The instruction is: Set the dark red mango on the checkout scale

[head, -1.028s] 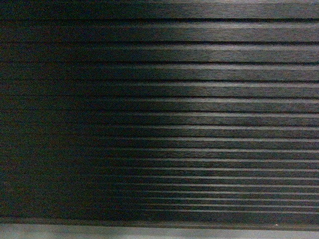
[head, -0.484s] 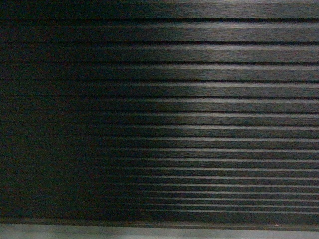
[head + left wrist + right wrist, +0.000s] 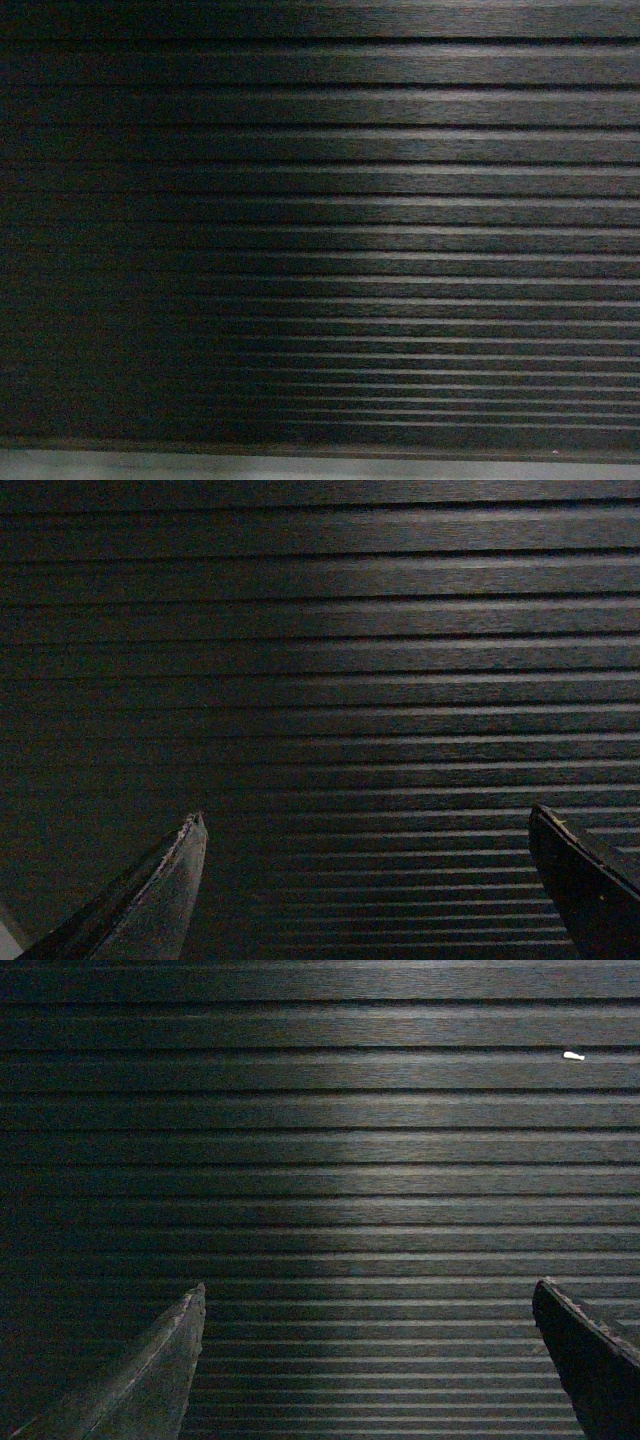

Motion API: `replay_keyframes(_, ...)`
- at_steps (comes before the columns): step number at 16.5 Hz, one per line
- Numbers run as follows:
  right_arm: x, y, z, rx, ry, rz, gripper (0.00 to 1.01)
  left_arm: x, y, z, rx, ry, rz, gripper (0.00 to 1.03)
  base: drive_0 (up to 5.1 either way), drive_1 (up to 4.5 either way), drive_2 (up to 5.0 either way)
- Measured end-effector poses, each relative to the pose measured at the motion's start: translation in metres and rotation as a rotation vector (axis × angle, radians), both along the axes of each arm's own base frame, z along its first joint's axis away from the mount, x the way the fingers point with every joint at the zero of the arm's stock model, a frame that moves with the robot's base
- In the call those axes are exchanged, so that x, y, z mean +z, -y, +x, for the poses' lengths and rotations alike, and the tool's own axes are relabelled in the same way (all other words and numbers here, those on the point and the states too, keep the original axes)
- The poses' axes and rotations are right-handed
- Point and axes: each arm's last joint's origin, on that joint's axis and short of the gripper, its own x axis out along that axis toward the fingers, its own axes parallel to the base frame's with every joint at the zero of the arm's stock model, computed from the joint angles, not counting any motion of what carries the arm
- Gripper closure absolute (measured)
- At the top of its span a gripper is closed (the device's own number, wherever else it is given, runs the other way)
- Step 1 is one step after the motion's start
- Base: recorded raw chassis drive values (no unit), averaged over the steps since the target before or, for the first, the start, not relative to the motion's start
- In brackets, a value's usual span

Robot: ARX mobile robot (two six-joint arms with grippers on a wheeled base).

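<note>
Facing only a dark ribbed panel (image 3: 400, 250); no mango or scale visible against it, so progress impossible to judge; left gripper (image 3: 365, 880) and right gripper (image 3: 368, 1355) spread wide, grasping nothing.

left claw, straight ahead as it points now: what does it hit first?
The dark ribbed panel. The left claw is open and empty, nothing else shows between it and the panel. Depth is unclear.

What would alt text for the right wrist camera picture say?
A dark panel of horizontal ribbed slats fills the frame. The open end effector shows two dark fingers at the bottom corners, holding nothing. A small white speck sits upper right.
</note>
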Motion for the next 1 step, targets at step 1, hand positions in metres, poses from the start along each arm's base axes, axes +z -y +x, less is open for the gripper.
replay_keyframes(1, 0.0, 0.0, 0.0, 0.0, 0.0, 0.0, 0.03, 0.0, 0.0, 0.0, 0.0, 0.0, 0.0, 0.05, 0.0, 0.0, 0.0)
